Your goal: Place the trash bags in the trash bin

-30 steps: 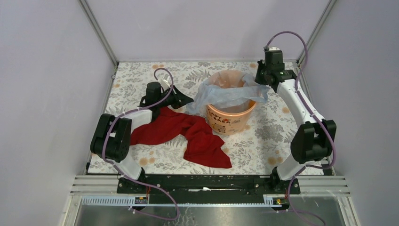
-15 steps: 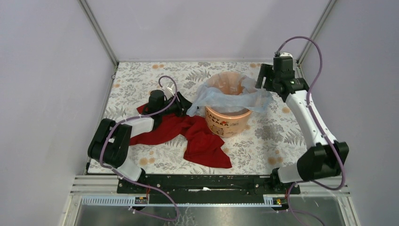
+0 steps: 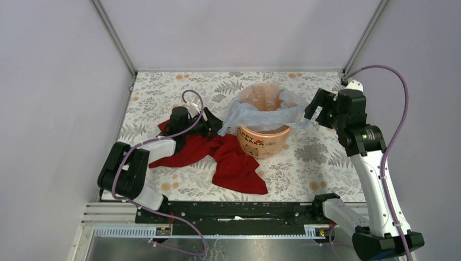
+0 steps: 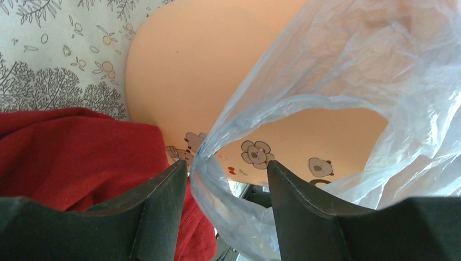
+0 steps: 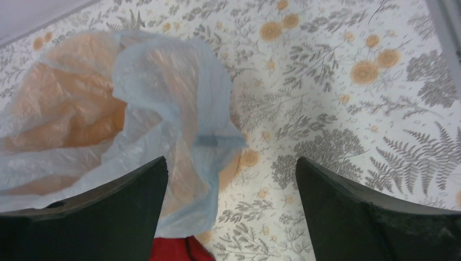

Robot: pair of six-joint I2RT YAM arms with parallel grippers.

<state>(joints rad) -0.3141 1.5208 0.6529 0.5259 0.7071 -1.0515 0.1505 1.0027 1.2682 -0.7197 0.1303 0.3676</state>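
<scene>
- The left pincer stands apart, a loose hem of the trash bag between its fingers; the right pincer gapes wide, holding nothing.
- The bag lines the trash bin, hems draped over its rim.
- Likely best: close the left pincer on the hem and draw it down over the rim, clear of the red cloth on the counter.

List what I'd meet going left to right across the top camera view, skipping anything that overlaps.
left hand → bin → right hand
</scene>
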